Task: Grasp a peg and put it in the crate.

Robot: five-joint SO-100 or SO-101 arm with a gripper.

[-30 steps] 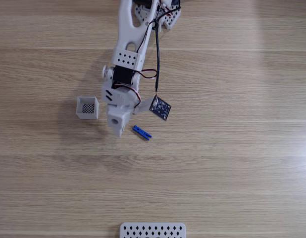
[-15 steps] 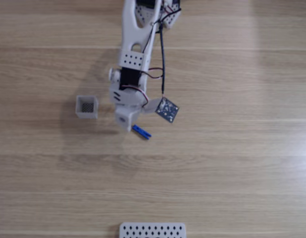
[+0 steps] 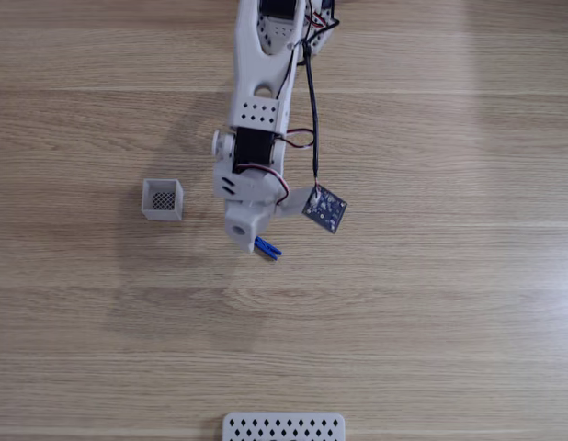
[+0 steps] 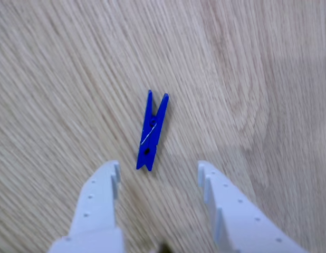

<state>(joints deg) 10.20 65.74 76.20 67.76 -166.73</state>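
The blue peg lies flat on the wooden table; the white arm's head covers its left end in the fixed view. In the other view the peg lies just beyond my gripper, whose two white fingers stand wide apart with nothing between them. The gripper hangs right over the peg. The small white crate with a dark mesh bottom stands to the left of the arm, apart from it.
A wide white panel with diamond holes lies at the bottom edge of the fixed view. A small dark circuit board hangs on a cable right of the arm. Bare wood surrounds everything.
The arm has swung to the right, away from the crate, and its head now sits over the peg's left end. The peg and crate have not moved.
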